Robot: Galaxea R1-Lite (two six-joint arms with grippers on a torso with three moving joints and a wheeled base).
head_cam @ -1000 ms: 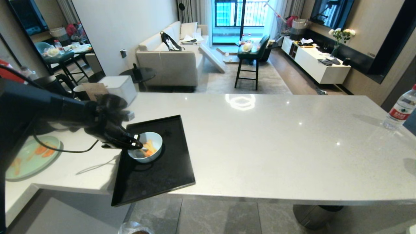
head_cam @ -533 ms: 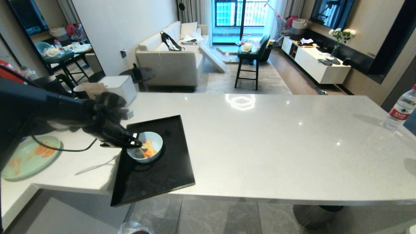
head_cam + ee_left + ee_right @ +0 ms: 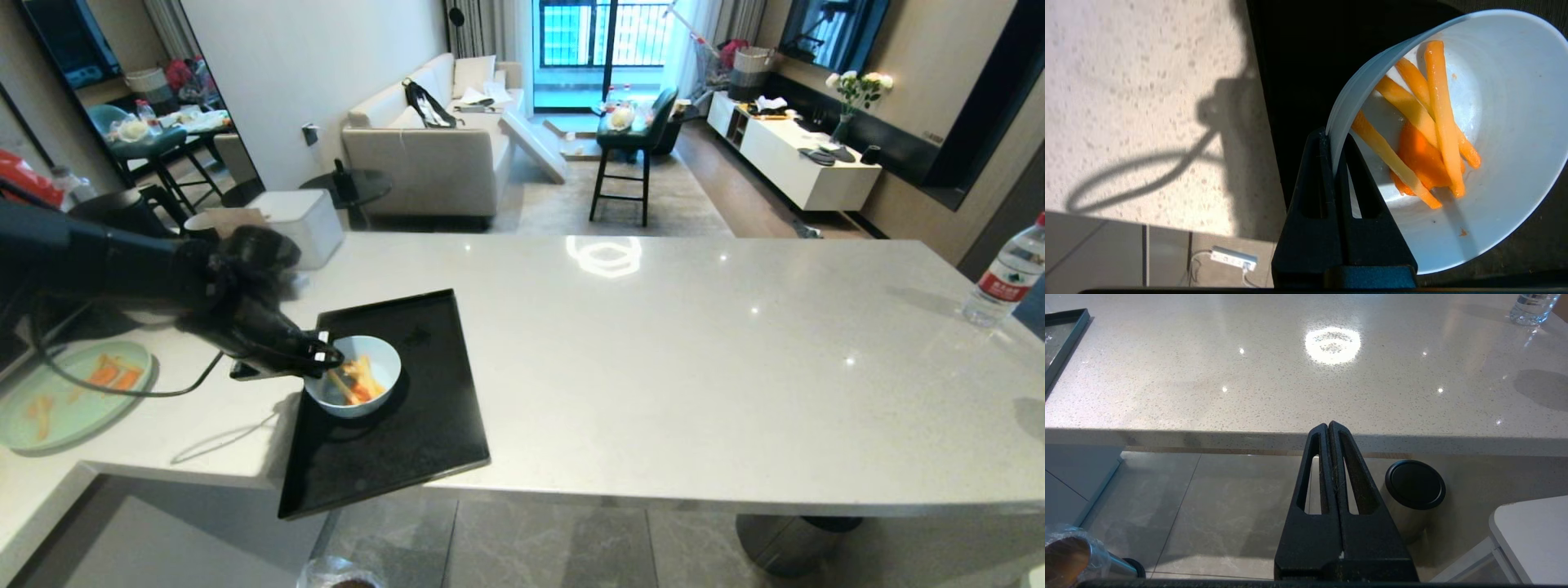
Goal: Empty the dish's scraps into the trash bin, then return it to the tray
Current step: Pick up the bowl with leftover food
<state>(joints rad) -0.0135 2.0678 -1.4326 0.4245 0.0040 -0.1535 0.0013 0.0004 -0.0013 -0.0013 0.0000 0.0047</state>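
Note:
The dish (image 3: 367, 359), a small white-lined bowl, hangs tilted just above the black tray (image 3: 408, 445), near its left edge. My left gripper (image 3: 326, 357) is shut on the dish's near-left rim. The left wrist view shows the gripper (image 3: 1333, 136) pinching the thin rim of the dish (image 3: 1515, 122), one finger inside and one outside. The scraps (image 3: 1433, 122), yellow and orange sticks, lie piled inside the dish (image 3: 357, 380). The trash bin (image 3: 335, 573) stands on the floor below the tray's front edge, its plastic liner (image 3: 1069, 559) showing. My right gripper (image 3: 1328, 426) is shut and empty above the counter's height.
A pale green plate (image 3: 57, 404) with orange slices lies at the counter's left end. A water bottle (image 3: 1004, 278) stands far right. A white box (image 3: 298, 216) sits behind the tray. A steel can with a black lid (image 3: 1414, 490) stands on the floor.
My left gripper has lifted the dish off the tray and drawn it a little toward the tray's left edge, tilting it. The right arm has kept still.

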